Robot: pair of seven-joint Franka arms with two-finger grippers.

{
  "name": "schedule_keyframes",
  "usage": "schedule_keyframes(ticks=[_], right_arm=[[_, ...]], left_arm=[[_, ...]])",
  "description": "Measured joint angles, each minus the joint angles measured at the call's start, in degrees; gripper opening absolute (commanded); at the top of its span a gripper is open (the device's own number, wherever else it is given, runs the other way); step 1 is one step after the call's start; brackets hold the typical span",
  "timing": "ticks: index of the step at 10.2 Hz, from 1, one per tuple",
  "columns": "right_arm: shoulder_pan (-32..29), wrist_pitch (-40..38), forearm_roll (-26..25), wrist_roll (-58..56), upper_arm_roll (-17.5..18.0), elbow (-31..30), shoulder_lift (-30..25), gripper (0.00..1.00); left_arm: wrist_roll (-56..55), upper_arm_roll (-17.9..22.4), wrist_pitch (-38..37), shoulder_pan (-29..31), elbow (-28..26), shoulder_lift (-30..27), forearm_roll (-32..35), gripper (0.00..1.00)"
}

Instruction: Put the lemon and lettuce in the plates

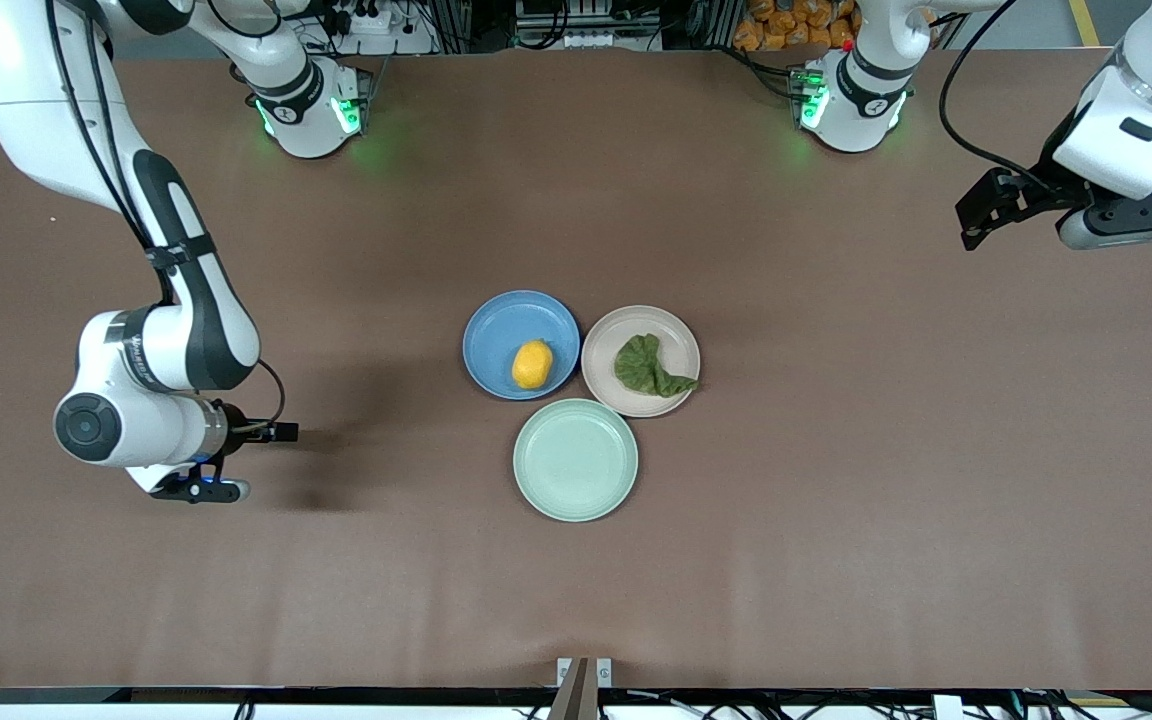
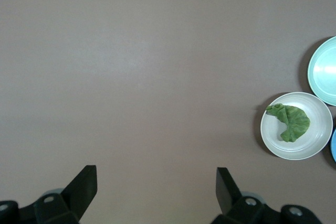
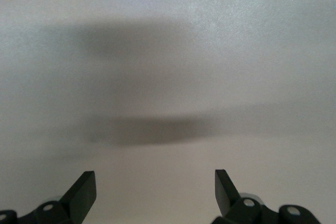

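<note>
The lemon (image 1: 532, 364) lies in the blue plate (image 1: 498, 325). The lettuce (image 1: 648, 367) lies in the beige-pink plate (image 1: 671, 330), which stands beside the blue one toward the left arm's end. In the left wrist view the lettuce (image 2: 290, 121) shows in the beige-pink plate (image 2: 310, 148). My left gripper (image 1: 1136, 215) is open and empty, high over the table at the left arm's end; its own view (image 2: 156, 182) shows only bare table between the jaws. My right gripper (image 1: 198, 490) is open and empty, low over the table at the right arm's end (image 3: 155, 184).
A pale mint-green plate (image 1: 576, 460) stands empty, nearer to the front camera than the two other plates and touching them. It also shows in the left wrist view (image 2: 325, 72). Brown table (image 1: 836, 500) lies all around the plates.
</note>
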Motion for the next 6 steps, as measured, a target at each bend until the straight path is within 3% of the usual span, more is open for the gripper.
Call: schedule_keyframes(ticks=[2, 6], right_arm=[[0.2, 0.0, -0.3, -0.3, 0.5, -3.8, -4.7, 1.00], [0.5, -0.1, -1.9, -0.5, 0.8, -16.1, -19.9, 1.00]], left_arm=[[0.3, 0.1, 0.0, 0.1, -0.1, -0.1, 0.0, 1.00], [3.1, 0.0, 0.0, 2.6, 0.2, 0.0, 0.0, 1.00]])
